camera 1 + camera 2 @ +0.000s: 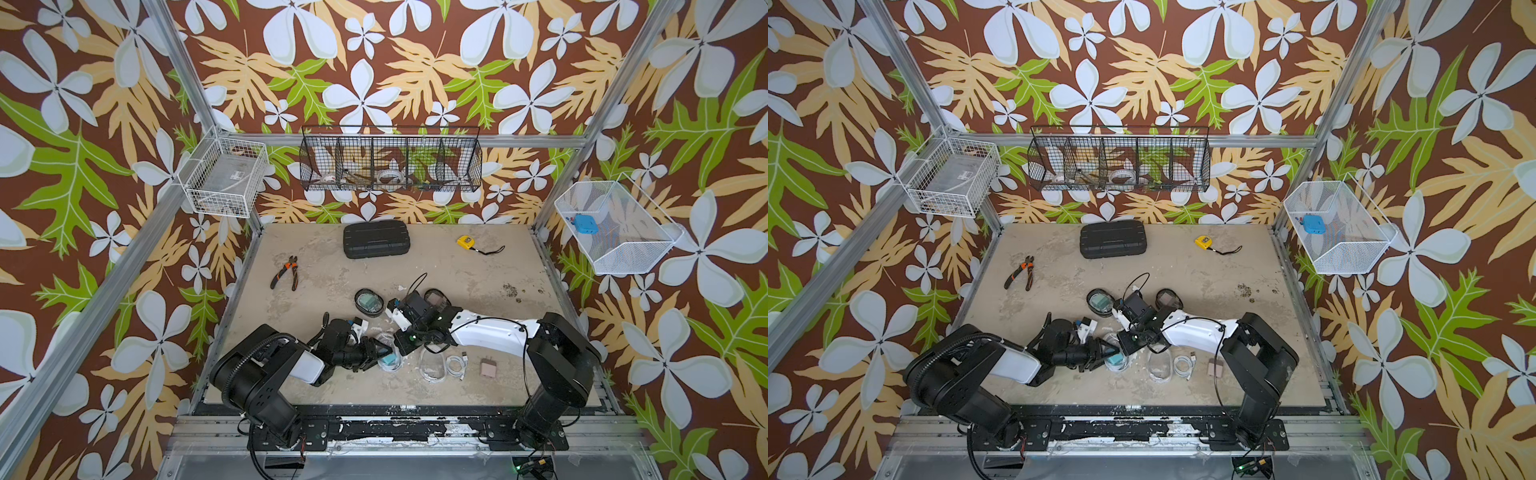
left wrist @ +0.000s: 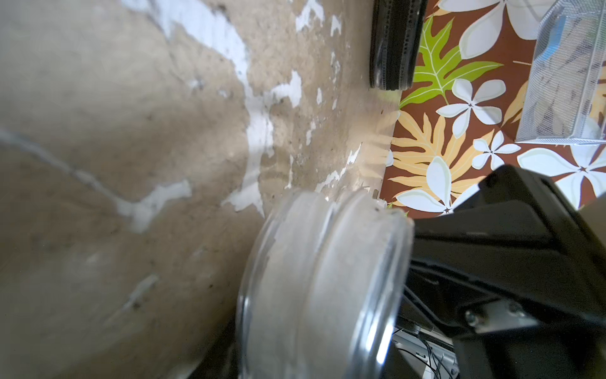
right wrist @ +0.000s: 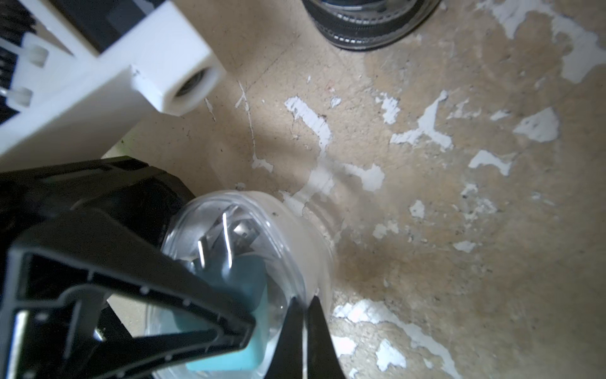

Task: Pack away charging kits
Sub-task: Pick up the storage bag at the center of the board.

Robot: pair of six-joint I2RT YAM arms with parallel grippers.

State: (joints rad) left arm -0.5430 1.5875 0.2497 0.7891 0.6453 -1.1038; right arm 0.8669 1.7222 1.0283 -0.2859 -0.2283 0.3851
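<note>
A clear oval case (image 1: 390, 361) (image 3: 288, 262) lies closed at the table's front middle with a teal plug (image 3: 236, 295) inside, prongs up. My right gripper (image 3: 305, 306) (image 1: 398, 347) is shut on this case's thin rim. A finger (image 3: 164, 295) of my left gripper (image 1: 383, 355) lies across the case; the jaws are partly open. The left wrist view shows only the case's edge (image 2: 321, 279). Two black-rimmed oval cases (image 1: 368, 302) (image 1: 436, 297) sit behind. To the right lie an empty clear case (image 1: 432, 368), a coiled white cable (image 1: 457, 365) and a pink plug (image 1: 486, 368).
A large black ribbed case (image 1: 376, 240), a yellow tape measure (image 1: 465, 242) and pliers (image 1: 286, 272) lie further back. On the walls hang a white wire basket (image 1: 224, 178), a black wire basket (image 1: 390, 160) and a white mesh basket (image 1: 615, 249) holding a blue block (image 1: 584, 224).
</note>
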